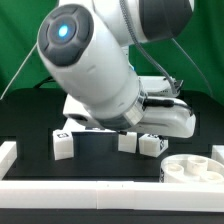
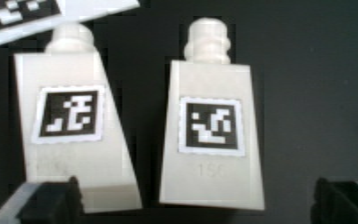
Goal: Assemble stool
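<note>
In the wrist view two white block legs lie side by side on the black table, each with a black-and-white tag: the left leg [image 2: 73, 115] and the right leg [image 2: 211, 120]. My gripper [image 2: 194, 205] is open above them, and its dark fingertips [image 2: 350, 200] show at both lower corners. The right leg's wide end lies between the jaws. The left leg's end sits beside one fingertip. In the exterior view two legs [image 1: 127, 142] [image 1: 150, 145] lie under my arm and a third leg [image 1: 62, 145] lies apart at the exterior view's left. The round seat [image 1: 193, 170] sits at the front right.
The marker board [image 2: 25, 15] lies just beyond the legs' pegs. Long white border rails run along the front [image 1: 80, 190], the left [image 1: 8, 152] and the right [image 1: 216, 153]. My arm's bulk hides the table's middle in the exterior view.
</note>
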You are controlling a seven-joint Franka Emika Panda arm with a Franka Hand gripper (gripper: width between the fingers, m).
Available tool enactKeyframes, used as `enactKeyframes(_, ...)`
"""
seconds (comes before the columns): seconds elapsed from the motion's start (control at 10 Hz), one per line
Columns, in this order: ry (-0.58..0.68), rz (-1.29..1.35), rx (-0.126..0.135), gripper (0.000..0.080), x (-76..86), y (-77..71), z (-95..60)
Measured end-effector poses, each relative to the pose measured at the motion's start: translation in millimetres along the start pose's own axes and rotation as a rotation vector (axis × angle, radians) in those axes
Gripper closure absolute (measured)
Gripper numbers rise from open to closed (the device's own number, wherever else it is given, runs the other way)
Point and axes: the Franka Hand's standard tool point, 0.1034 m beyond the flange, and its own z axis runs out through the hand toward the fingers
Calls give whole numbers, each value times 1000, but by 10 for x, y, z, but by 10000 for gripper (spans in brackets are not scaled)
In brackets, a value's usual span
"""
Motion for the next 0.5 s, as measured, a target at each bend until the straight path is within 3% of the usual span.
enactKeyframes(0.5,-16,-10,-18,151,51,-88,90)
